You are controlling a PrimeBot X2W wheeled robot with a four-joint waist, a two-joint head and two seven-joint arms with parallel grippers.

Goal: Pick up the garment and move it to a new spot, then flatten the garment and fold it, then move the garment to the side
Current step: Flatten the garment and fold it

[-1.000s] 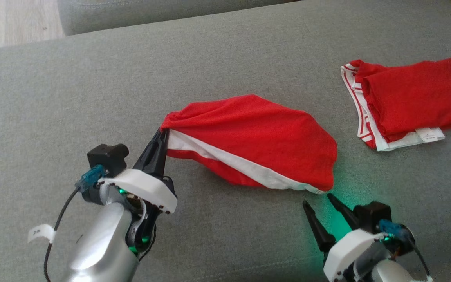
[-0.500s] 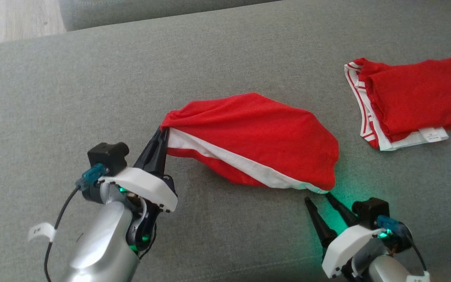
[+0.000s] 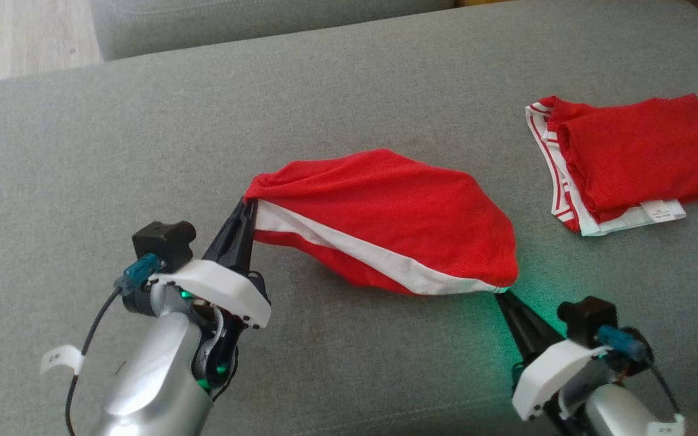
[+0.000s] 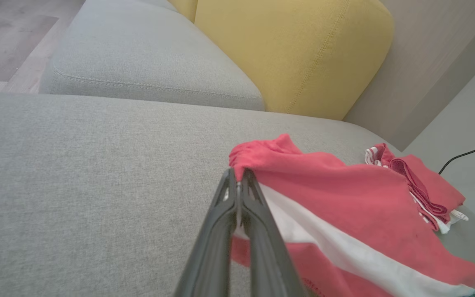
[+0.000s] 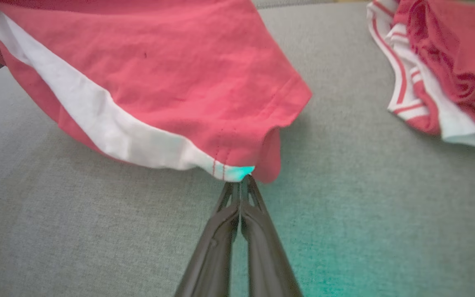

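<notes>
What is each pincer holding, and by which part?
Both hold the red garment: the left pincer clamps its bunched left end; the right pincer is shut on the white band's right tip, barely.

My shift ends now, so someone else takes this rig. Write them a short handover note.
Left pincer: shut on the garment at its left waistband end, lifted.
Right pincer: shut at the right waistband corner; catch unconfirmed.
The garment lies bunched mid grey cushion; a folded red garment lies to its right.
Done: one end gripped. Left: confirm right grip, flatten, fold, move aside.
</notes>
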